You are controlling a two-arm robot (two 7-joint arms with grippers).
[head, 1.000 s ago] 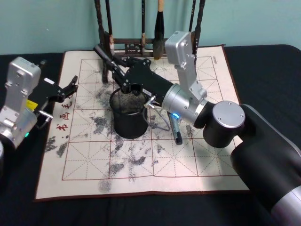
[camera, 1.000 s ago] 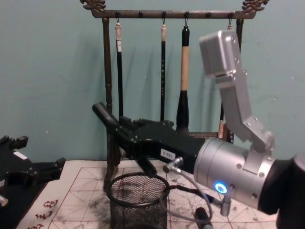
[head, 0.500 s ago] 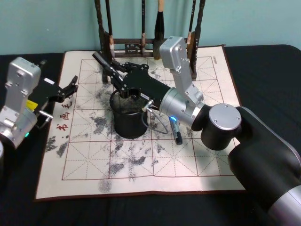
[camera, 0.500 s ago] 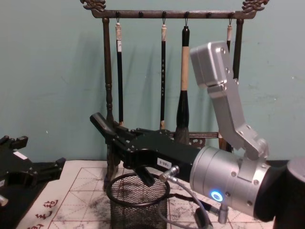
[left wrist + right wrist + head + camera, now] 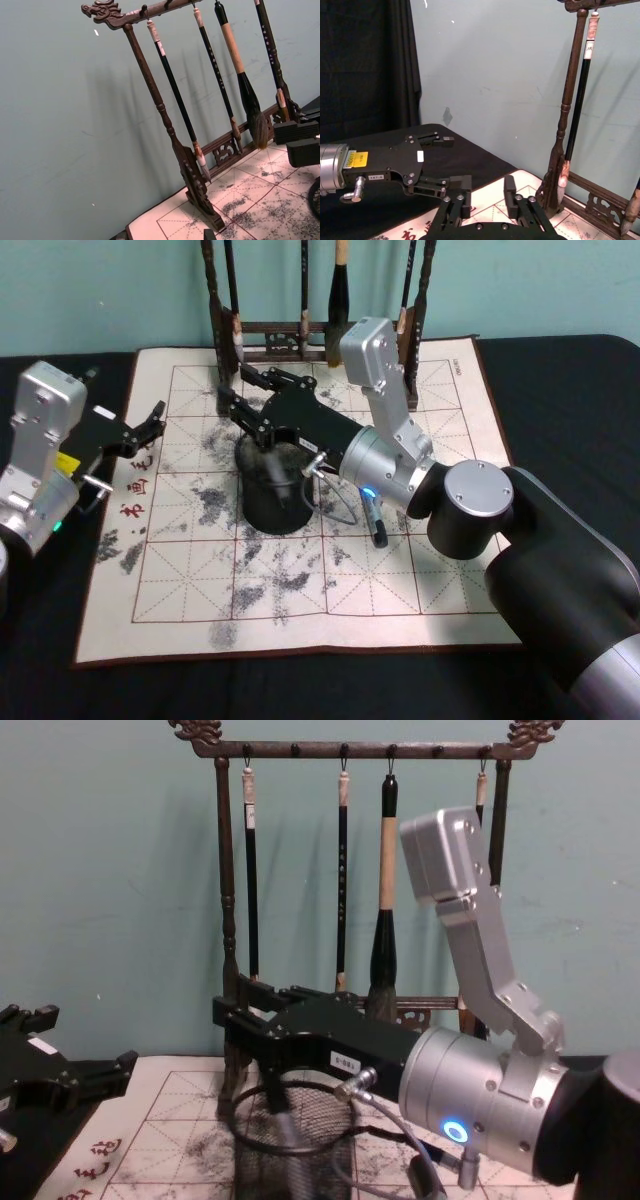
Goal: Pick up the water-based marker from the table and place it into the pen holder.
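Letting go cleanly is the whole of this step. The right claw [image 5: 238, 388] hangs just above the far rim of the pen holder [image 5: 262, 508], and its fingers [image 5: 465, 186] are spread wide with nothing between them. A blurred dark streak inside the mesh cup reads as the water-based marker [image 5: 273, 473], already within the holder's walls and probably dropping to its floor. The holder stands on the calligraphy mat [image 5: 300, 590] laid over the black counter [image 5: 560, 380]. From here the safest retreat looks like a straight lift before any sideways swing, because a wire cup this light would likely tip if a finger or the arm's cable caught its rim. The brush rack [image 5: 272, 335] stands close behind, so backing away toward the robot beats drifting rearward into the hanging brushes. A dark pen-like thing [image 5: 377, 526] lies on the mat under the right forearm and should not be swept. The left claw [image 5: 152, 425] sits parked at the mat's left edge, fingers apart and empty.
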